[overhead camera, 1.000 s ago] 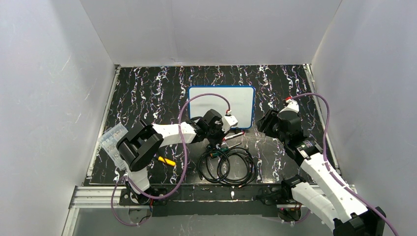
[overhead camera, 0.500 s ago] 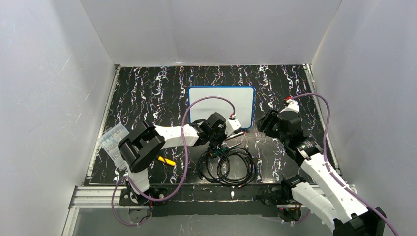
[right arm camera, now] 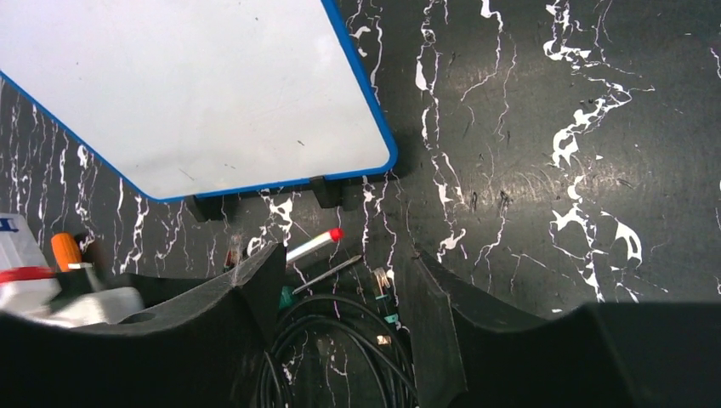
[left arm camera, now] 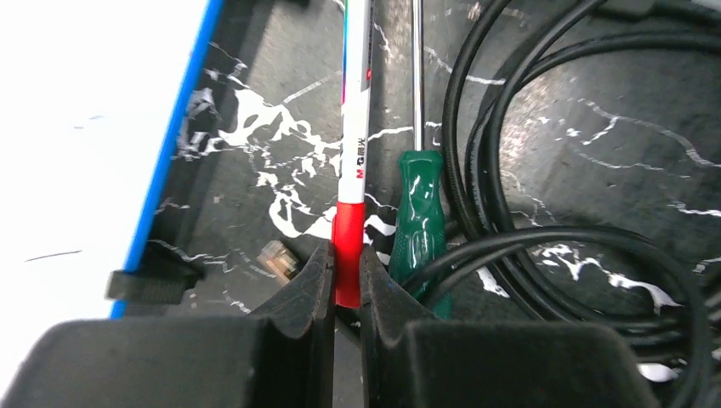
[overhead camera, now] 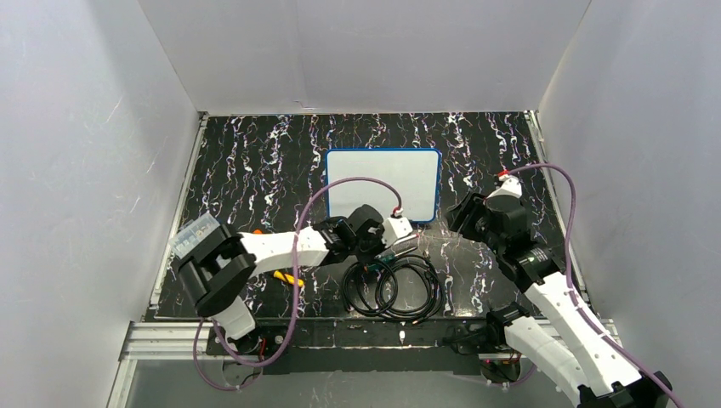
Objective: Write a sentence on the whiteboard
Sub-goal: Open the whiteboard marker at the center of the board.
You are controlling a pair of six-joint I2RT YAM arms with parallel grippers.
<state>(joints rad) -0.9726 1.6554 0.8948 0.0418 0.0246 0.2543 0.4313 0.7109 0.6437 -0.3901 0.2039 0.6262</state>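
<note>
Top view: whiteboard (overhead camera: 383, 183) lies blank in the middle of the counter (overhead camera: 255, 161), left jaws low just near of it. Left wrist: left jaws pinch only the red end of the marker (left arm camera: 355, 127), green screwdriver (left arm camera: 421, 212) just beside; so short a hold may let the marker pivot or slip on lifting. Right wrist: right jaws spread, empty, by the near edge; the unheld whiteboard could slide under writing pressure.

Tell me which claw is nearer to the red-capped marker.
Left. The left claw is shut on the red end of the marker; the right claw hangs open above, apart from it.
</note>
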